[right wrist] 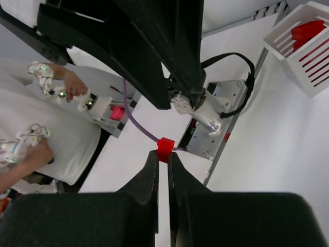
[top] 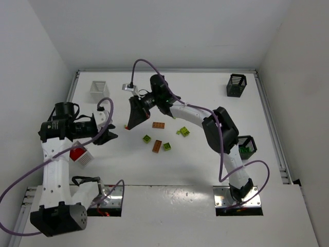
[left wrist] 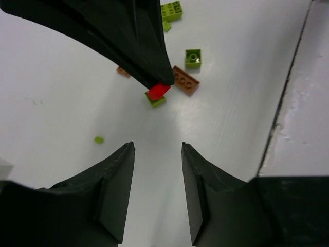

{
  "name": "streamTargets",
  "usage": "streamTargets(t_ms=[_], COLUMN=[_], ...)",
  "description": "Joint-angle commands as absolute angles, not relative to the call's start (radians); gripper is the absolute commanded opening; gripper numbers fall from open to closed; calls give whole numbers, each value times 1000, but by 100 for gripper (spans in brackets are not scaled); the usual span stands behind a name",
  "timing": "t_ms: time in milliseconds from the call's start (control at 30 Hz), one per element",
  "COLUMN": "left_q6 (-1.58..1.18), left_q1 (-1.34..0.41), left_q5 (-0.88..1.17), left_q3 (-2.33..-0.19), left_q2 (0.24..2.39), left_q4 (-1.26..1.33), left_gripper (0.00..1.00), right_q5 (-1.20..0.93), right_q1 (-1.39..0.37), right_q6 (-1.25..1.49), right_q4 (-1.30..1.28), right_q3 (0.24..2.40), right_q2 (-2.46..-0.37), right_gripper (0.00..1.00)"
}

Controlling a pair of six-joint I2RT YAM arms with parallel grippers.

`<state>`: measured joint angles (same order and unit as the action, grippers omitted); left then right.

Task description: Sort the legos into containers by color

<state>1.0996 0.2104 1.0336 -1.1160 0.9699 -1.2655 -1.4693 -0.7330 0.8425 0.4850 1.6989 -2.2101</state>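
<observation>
My right gripper (top: 128, 125) reaches far left and is shut on a small red lego (right wrist: 165, 149), held above the table; the red lego also shows in the left wrist view (left wrist: 159, 91). My left gripper (left wrist: 158, 149) is open and empty, close beside the right one (top: 110, 132). Loose legos lie mid-table: two orange-brown (top: 158, 125) (top: 157, 146), two green (top: 146, 138) (top: 167, 146), one yellow-green (top: 183, 131). A white basket (top: 88, 158) holding red legos sits by the left arm; it also shows in the right wrist view (right wrist: 308, 77).
An empty white basket (top: 98, 89) stands back left, a black basket (top: 236, 85) back right, and a black basket with green legos (top: 247, 146) by the right arm. A tiny green bit (left wrist: 98, 139) lies on the table. A person's hands show past the near edge.
</observation>
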Motion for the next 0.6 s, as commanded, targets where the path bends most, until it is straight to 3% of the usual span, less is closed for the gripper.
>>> streamTargets(t_ms=[0, 133, 400, 567], left_q6=[1167, 1176, 1166, 1128], left_q1=[196, 146, 86, 77], left_q5=[1013, 1012, 1066, 1057], left_q3=[-1086, -1086, -1086, -1066], left_q2=[890, 906, 910, 890], left_q4=[-1140, -1123, -1097, -1051], left_gripper=[47, 42, 42, 49], right_q5=[-1617, -1617, -1617, -1617], right_q1=[-723, -723, -723, -723], right_q6=[982, 982, 982, 982], right_q4=[631, 611, 600, 600], right_q3=[1695, 1686, 1668, 1667], right_q2=[-2215, -2215, -2215, -2215], right_gripper=[0, 0, 0, 0])
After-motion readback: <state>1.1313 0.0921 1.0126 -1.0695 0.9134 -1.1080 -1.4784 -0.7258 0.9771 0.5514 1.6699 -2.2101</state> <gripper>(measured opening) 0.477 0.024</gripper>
